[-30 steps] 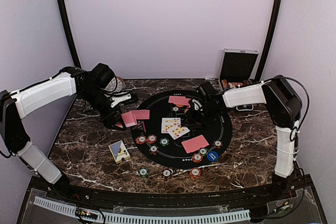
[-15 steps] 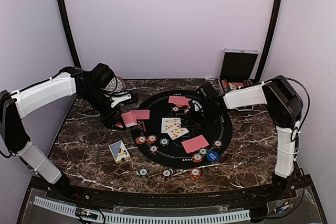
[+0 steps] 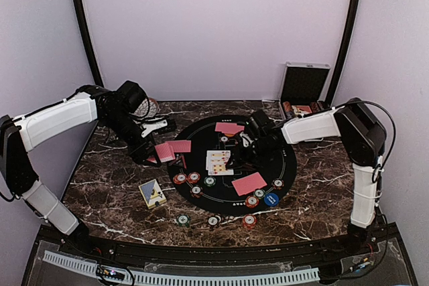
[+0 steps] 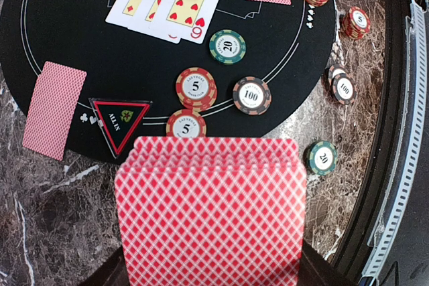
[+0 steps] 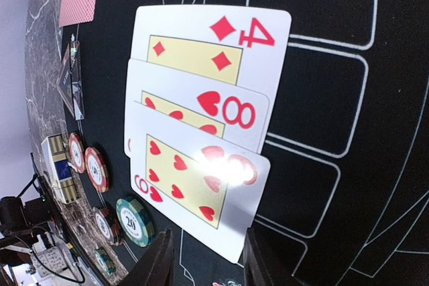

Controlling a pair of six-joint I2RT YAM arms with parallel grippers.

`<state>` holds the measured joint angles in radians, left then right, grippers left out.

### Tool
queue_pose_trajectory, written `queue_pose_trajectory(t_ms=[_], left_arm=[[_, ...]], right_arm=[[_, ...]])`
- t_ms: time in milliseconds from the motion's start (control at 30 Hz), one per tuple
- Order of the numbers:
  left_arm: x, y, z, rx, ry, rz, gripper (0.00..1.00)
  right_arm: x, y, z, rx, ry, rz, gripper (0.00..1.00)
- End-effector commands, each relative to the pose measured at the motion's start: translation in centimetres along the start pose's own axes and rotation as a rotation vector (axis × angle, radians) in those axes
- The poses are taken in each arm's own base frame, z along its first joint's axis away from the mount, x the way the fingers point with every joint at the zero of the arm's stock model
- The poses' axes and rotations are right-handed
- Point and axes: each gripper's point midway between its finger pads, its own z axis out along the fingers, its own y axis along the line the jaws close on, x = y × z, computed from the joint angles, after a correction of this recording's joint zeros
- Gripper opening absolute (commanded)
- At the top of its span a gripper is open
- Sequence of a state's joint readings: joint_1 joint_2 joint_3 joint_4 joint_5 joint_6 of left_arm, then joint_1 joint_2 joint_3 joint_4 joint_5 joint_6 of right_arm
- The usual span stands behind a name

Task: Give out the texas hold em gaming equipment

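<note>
**A:** Where is the left tool?

**B:** Over the left half of the bench, at the left rim of the round black mat. It is clamped on a deck of red-backed cards, backs up and slightly fanned.

**A:** And the right tool?

**B:** Low over the middle of the mat, with its fingers part-way apart. A corner of the three face-up cards lies in the gap. I cannot tell whether either finger touches it.

**A:** Which cards are they?

**B:** They overlap in a row: the four of diamonds, the eight of hearts, then a hearts card under glare. It could be a six or a nine.

**A:** Any others dealt?

**B:** Some lie face down in three places on the mat. The far cards are toward the bench's far edge and the near cards are toward its near edge. The left card lies at the mat's left rim, just beside the triangular all-in marker.

**A:** Chips?

**B:** The left chips sit on the mat's near-left part. The right chips sit along its near-right rim. The loose chips lie in a row on the bare bench near its near edge.

**A:** Anything else?

**B:** A card box lies on the bench left of the mat. A silver case stands open at the far right corner.
</note>
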<state>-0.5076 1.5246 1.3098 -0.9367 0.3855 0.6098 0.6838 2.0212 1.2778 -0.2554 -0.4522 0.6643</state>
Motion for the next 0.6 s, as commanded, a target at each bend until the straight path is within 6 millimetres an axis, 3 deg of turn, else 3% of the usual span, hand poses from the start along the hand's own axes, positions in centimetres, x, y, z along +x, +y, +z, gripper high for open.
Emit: queue_pose_trajectory(t_ms=[0, 133, 300, 567], left_arm=[[-0.8, -0.6, -1.4, 0.009, -0.037, 0.017, 0.00], [-0.8, -0.6, -1.5, 0.008, -0.041, 0.019, 0.00], [-1.1, -0.5, -1.4, 0.008, -0.047, 0.020, 0.00], [-1.5, -0.4, -1.5, 0.011, -0.057, 0.018, 0.00]], right_arm=[[-0.3, 1.1, -1.7, 0.006, -0.021, -0.007, 0.39], [-2.0, 3.8, -4.1, -0.037, -0.105, -0.042, 0.55], [-2.4, 9.7, -5.8, -0.171, -0.142, -0.106, 0.75], [0.3, 19.1, -3.6, -0.438, -0.031, -0.166, 0.80]])
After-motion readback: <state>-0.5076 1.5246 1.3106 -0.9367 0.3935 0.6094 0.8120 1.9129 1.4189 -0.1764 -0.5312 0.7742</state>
